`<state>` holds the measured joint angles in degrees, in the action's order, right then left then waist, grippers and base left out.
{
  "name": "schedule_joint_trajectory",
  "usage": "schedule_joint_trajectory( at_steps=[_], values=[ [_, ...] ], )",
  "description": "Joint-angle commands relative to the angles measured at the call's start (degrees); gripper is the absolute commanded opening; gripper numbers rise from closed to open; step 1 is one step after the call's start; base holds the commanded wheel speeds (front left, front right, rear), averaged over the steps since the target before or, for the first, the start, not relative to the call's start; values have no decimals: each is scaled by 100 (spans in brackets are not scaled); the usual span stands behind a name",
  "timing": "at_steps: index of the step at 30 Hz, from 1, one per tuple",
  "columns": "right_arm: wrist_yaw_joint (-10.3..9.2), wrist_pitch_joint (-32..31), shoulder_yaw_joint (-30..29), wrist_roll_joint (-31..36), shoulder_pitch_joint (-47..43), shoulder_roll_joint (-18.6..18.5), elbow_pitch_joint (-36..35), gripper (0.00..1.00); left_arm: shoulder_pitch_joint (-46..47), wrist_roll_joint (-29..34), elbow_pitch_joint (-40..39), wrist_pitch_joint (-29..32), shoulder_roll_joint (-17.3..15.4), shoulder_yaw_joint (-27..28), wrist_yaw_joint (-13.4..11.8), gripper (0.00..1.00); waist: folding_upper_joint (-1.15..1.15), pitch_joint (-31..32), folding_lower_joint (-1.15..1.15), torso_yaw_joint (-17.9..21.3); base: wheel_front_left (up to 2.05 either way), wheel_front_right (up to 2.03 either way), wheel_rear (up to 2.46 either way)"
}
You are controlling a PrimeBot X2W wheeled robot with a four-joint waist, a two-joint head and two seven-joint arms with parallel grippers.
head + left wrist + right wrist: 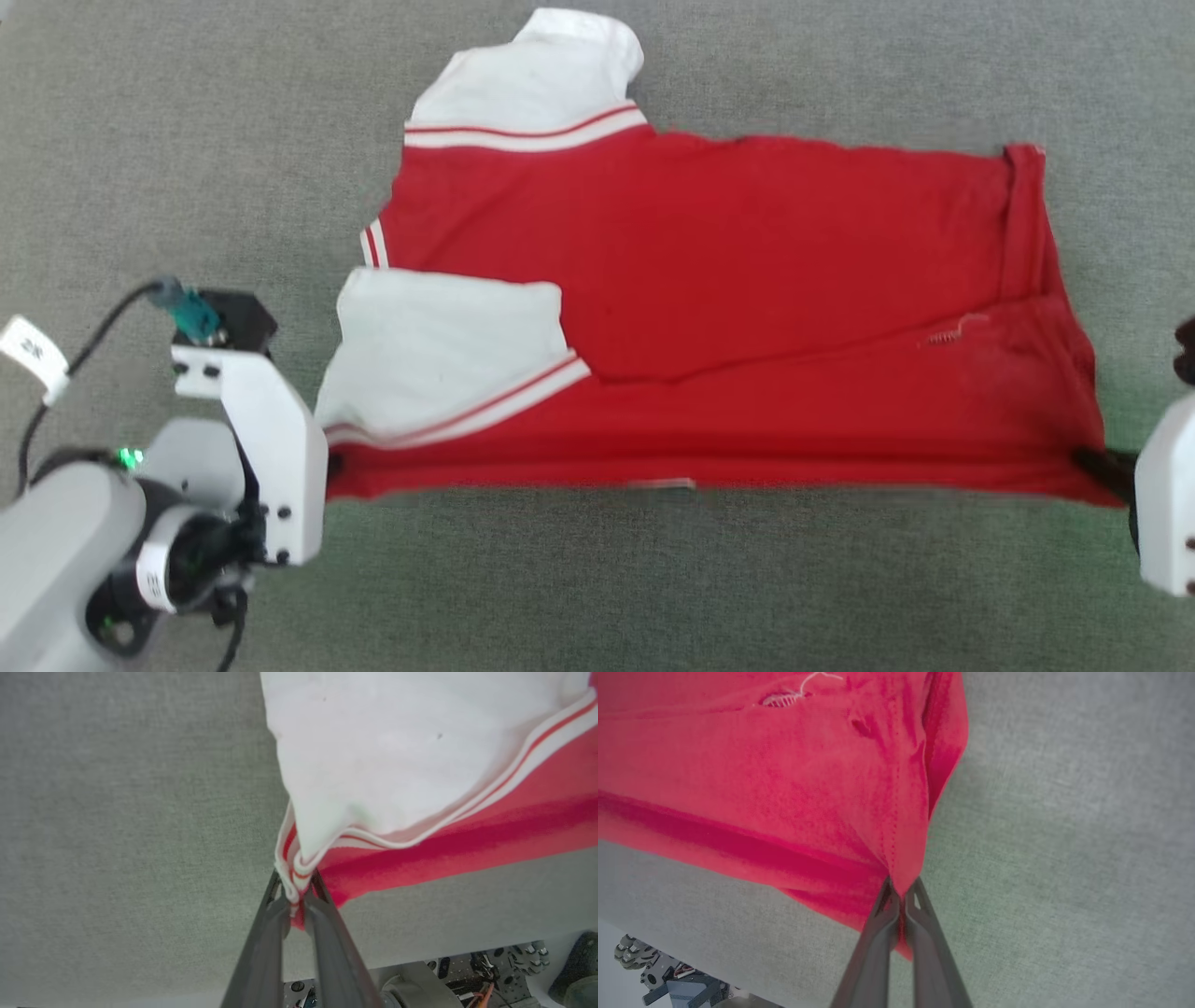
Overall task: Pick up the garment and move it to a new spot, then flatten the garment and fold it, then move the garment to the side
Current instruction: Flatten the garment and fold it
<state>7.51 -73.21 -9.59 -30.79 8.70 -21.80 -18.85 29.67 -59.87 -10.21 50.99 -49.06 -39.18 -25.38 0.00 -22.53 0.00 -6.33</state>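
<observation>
The garment [709,308], a red shirt with white sleeves and striped trim, lies spread sideways on the grey table, its near edge lifted and stretched between both grippers. My left gripper [295,891] is shut on the near left corner, pinching red fabric and striped trim [292,877] beside the white sleeve [397,751]. My right gripper [902,891] is shut on the near right corner of the red hem [896,858]. In the head view the left gripper [329,464] and right gripper [1097,467] sit at the shirt's two near corners.
Grey cloth-covered table [140,140] surrounds the shirt. The table's near edge and the robot's wheeled base [658,970] show below it in the wrist views. A cable [84,345] loops off the left wrist.
</observation>
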Motion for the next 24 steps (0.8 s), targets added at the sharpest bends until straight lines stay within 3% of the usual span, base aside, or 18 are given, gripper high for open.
schedule_joint_trajectory(
  at_steps=[1,4,9,10,11,12,13,14,18,24],
  values=[
    [-4,-55,-103,-10,-189,87,-61,0,-194,-37,-25,-2,-66,5,-92,0,0,-18,0,4,0,0,0],
    [-3,-7,-171,-13,-422,250,-106,0,-386,-87,-22,-23,-46,-58,-135,0,0,-56,0,15,0,0,0],
    [-3,249,-56,108,-569,385,139,0,-463,-86,334,-159,157,-160,12,0,0,-112,0,47,0,0,0],
    [-3,352,7,122,-537,384,219,12,-430,-81,427,-186,204,-170,57,32,0,-122,0,57,0,0,0],
    [-3,352,7,122,-537,384,219,12,-430,-81,427,-186,204,-170,57,32,0,-122,0,57,0,0,0],
    [-3,448,71,143,-508,371,303,35,-386,-63,519,-231,251,-178,111,62,0,-128,0,67,0,0,0],
    [-3,545,126,156,-493,369,399,64,-341,-51,612,-269,299,-172,155,100,0,-132,0,76,0,0,0],
    [-3,628,180,142,-471,364,478,100,-306,-56,688,-299,333,-161,194,100,0,-132,0,87,0,0,0],
    [-4,905,264,92,-380,318,659,100,-164,-33,782,-379,268,-49,265,100,0,-98,0,143,0,0,0],
    [-3,1486,238,-3,-286,202,425,100,61,14,486,-266,-92,177,145,100,0,9,0,258,0,0,0]
  ],
)
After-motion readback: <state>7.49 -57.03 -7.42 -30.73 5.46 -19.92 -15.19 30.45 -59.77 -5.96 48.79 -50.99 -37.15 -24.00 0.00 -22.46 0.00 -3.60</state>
